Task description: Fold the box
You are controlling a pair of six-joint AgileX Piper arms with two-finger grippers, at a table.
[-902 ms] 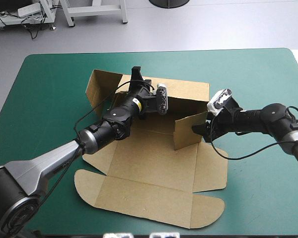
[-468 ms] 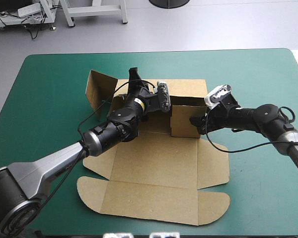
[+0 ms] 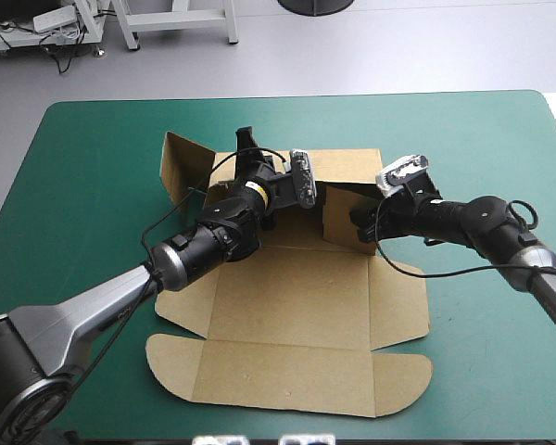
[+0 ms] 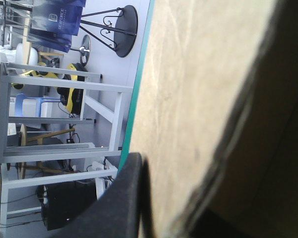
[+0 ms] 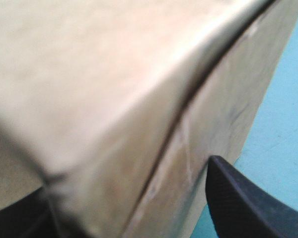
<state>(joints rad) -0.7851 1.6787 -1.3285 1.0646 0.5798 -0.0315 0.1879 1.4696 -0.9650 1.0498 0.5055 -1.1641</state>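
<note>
At mid-table on the cover lies the box, half raised: the far wall and the right wall stand up, a left flap stands loose, and the lid lies flat toward the near edge. I judge the two walls are being held up so that they meet at the far right corner and can be tucked. The left gripper sits at the far wall's left end, the arm stretched low across the base with the wrist rolled over. Its wrist view shows one finger tight against the board with the other hidden behind it, so it is pinching the box. The right gripper comes in from the right, forearm nearly level. Its fingers stand wide apart (the box's corner between them), pressing rather than gripping, it seems.
</note>
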